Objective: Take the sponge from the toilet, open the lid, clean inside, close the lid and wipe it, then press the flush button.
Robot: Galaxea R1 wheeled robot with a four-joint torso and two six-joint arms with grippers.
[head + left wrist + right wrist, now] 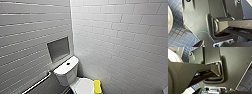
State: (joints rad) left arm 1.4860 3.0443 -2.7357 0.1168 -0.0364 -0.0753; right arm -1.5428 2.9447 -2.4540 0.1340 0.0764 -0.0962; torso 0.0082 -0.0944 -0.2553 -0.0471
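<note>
The white toilet (65, 71) stands in the corner at the lower edge of the head view, its tank against the left wall. A dark round flush button (68, 63) sits on the tank top. In front of the tank the oval lid (82, 86) lies shut. The yellow sponge (97, 86) rests on the lid's right side, near the right wall. Nothing is held by either gripper; both wrist views look past the robot's own dark plate at blue tiled floor (175, 33).
White tiled walls meet in a corner behind the toilet. A recessed niche (58, 48) is set in the left wall above the tank, with a metal grab bar (37, 83) below it. A pale curved surface (169, 21) lies beside the left wrist.
</note>
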